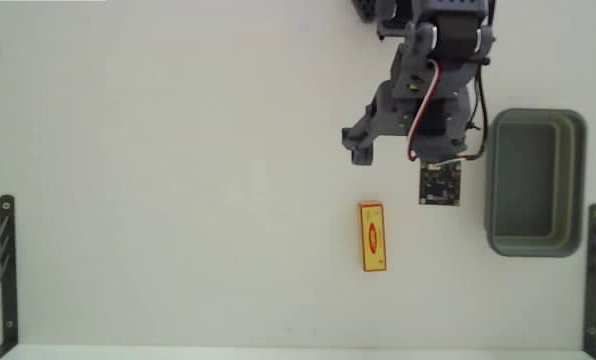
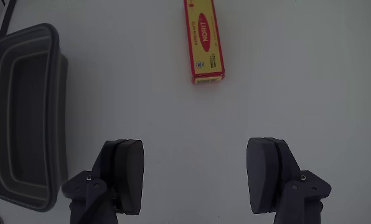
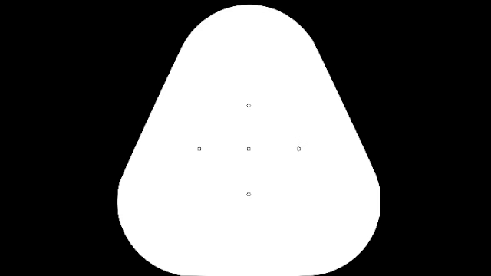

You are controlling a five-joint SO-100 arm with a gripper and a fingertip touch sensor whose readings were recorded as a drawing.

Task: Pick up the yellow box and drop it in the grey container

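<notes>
Wrist view: we hold the gripper (image 2: 195,171) jaws wide apart, box (image 2: 203,38) at twelve o'clock, tub (image 2: 25,115) at nine, ready to straddle it.

The yellow box (image 2: 205,41) bore "NORIT" in yellow letters on its red oval; smaller print was unreadable.

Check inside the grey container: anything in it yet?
Nothing visible: the grey container shows only its bare floor in the fixed view. The yellow box lies outside on the table. The wrist view hides the near inner wall.
</notes>
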